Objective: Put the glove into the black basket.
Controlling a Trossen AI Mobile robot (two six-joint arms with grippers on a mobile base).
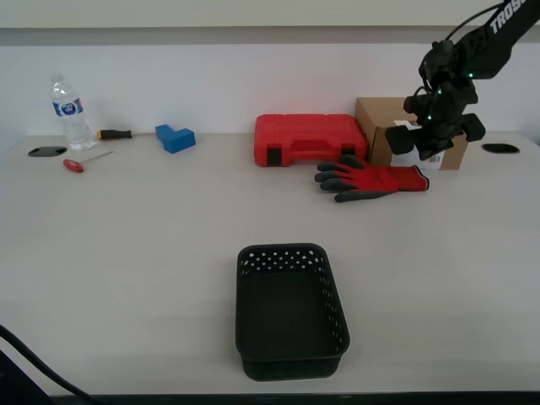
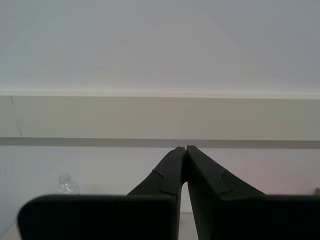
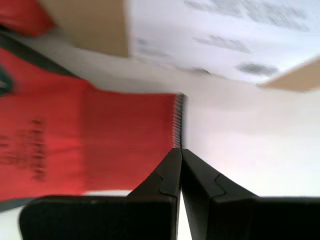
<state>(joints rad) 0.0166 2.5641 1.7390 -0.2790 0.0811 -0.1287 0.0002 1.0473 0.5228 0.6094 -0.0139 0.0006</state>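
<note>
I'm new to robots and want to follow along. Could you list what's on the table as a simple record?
glove: flat on the table, in front of the red case and cardboard box
basket: empty, near the front edge
my first gripper: shut, above the glove's cuff
my second gripper: shut, facing the wall
far end: water bottle, screwdrivers, blue block
</note>
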